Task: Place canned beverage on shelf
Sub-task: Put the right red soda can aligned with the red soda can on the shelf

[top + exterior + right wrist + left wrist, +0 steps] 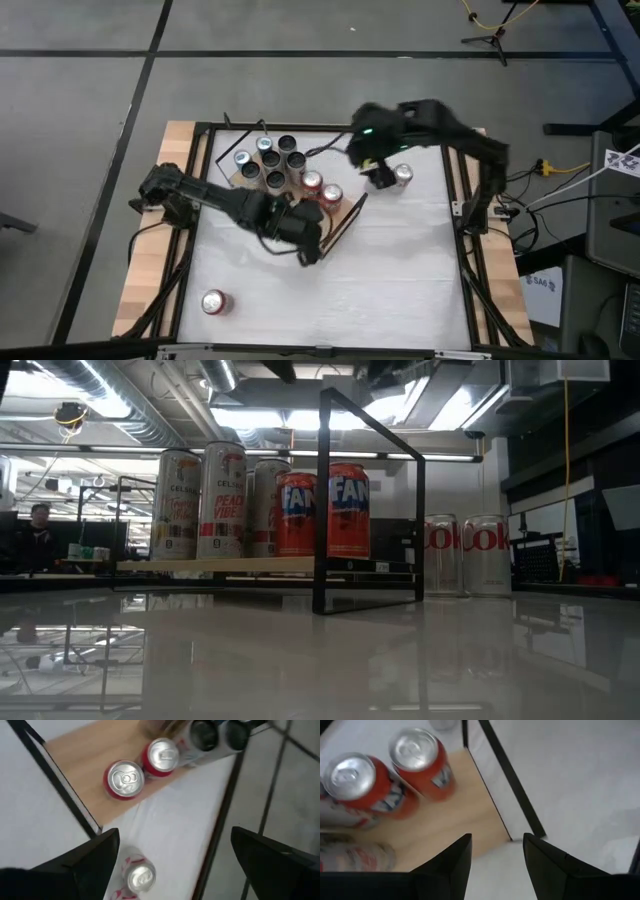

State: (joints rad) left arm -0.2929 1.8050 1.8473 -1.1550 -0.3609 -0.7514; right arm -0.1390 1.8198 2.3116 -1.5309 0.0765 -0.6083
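Aluminium is what matters for handling here. On the white surface (400,260), at 7 o'clock, a red-and-silver spare can (212,301) stands alone, well apart from everything else. The left hand (312,255) hangs near the middle, just off the shelf's near corner, with its fingers narrowly parted and nothing between them. The shelf (345,207) sits toward 11 o'clock and carries a cluster of tall cans plus two orange soda cans (322,188).

At 1 o'clock the right hand (380,172) hovers with its fingers spread wide and empty. The silver-and-red canned beverage (403,176) stands upright on the surface beside it, just off the shelf's 3 o'clock side.

That can probably has thin walls: stiff when sealed and full, but easy to dent under a hard squeeze. Its smooth printed skin looks slippery, and if it is full it should have some weight. The best hold is likely across the mid-body, with fingers square to the sides, keeping it upright.
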